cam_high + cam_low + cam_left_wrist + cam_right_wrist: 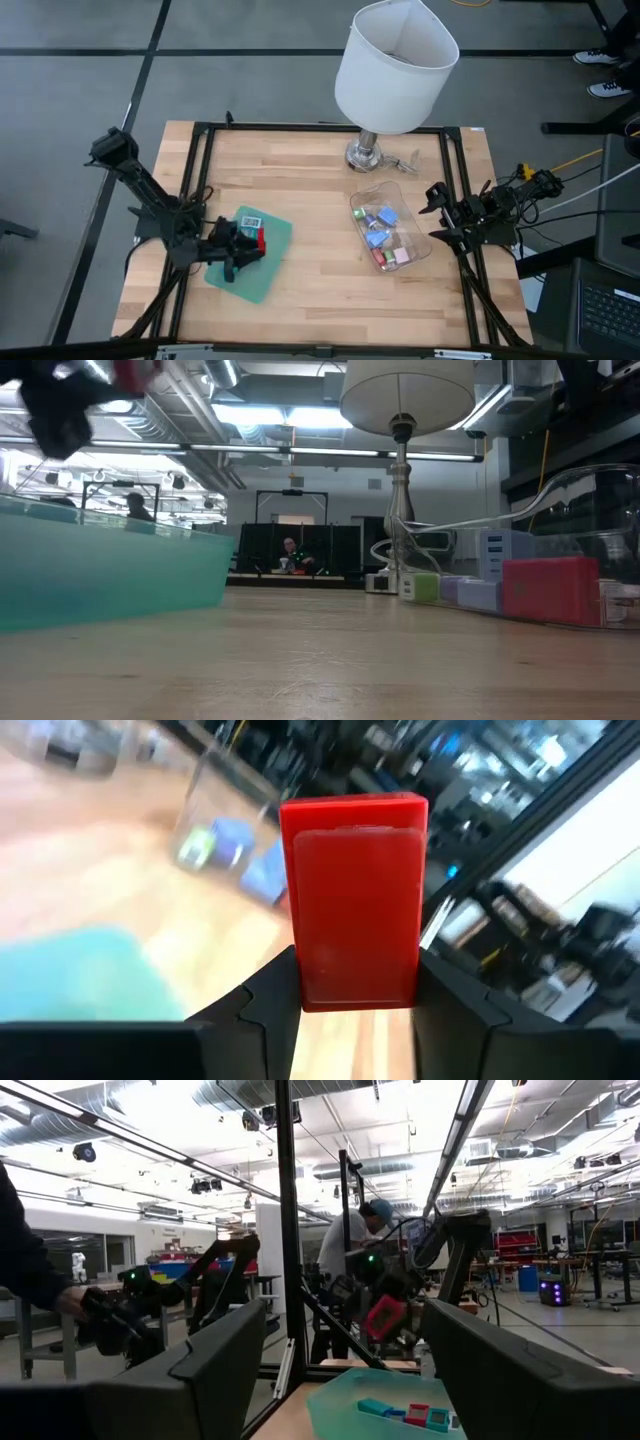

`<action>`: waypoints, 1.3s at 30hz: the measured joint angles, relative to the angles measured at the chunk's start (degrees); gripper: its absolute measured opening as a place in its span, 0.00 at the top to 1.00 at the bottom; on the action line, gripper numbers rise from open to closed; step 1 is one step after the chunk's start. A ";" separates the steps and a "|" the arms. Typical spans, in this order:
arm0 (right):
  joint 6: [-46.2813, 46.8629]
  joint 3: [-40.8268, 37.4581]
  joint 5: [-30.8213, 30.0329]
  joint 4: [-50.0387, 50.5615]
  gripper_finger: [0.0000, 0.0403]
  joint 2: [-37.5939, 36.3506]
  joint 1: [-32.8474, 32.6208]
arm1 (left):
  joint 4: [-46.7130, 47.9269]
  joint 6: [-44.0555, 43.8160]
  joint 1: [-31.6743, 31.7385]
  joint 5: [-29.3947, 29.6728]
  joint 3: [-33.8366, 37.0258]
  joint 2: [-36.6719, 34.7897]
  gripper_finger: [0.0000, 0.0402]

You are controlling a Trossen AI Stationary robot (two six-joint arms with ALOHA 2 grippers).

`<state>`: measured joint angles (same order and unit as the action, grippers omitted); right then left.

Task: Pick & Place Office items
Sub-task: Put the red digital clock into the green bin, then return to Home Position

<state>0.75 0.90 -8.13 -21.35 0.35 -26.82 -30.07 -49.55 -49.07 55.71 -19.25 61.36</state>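
Holding red piece [355,905] upright in my left jaws [243,250], closed on its sides, above green tray [270,268] where another small piece [250,221] lies. More pieces [382,232] sit in clear tub [419,252] mid-desk. Right jaws [437,215] spread wide, empty, at desk [310,170] edge beside tub.

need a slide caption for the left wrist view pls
Left gripper shut on a flat red rectangular office piece, held upright above the wooden table.
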 joint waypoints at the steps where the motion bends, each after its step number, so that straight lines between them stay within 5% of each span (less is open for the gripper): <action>1: 0.00 0.00 -0.01 0.00 0.31 0.01 0.01 | 1.96 -2.23 -0.72 0.06 0.44 -0.02 0.62; 9: 0.00 0.01 -0.01 0.01 0.31 0.00 0.00 | 15.89 -23.12 -3.89 -0.73 4.51 0.09 0.62; 17: 0.00 -0.01 -0.01 0.02 0.31 0.01 0.01 | 26.80 -41.74 -3.15 -10.88 6.22 0.09 0.62; 22: 0.00 -0.01 -0.01 0.01 0.31 0.00 -0.01 | 28.07 -46.26 -2.46 -11.76 6.23 0.11 0.43; 27: 0.00 0.01 0.00 0.03 0.31 0.00 -0.01 | 17.48 -37.91 -2.46 -7.64 6.23 -0.17 0.31; 32: 0.00 0.00 0.00 0.01 0.31 0.00 0.01 | 0.77 -22.98 -2.38 -4.62 6.23 -0.15 0.30; 36: 0.00 0.00 -0.01 0.01 0.31 0.00 0.00 | -25.56 2.70 -0.92 -6.11 5.22 -0.15 0.33; 39: 0.00 0.00 -0.01 0.02 0.31 0.00 -0.01 | -39.86 23.81 0.71 -12.93 0.02 -0.20 0.37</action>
<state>0.75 0.89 -8.14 -21.34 0.35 -26.83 -69.93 -25.74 -48.36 42.78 -19.23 61.17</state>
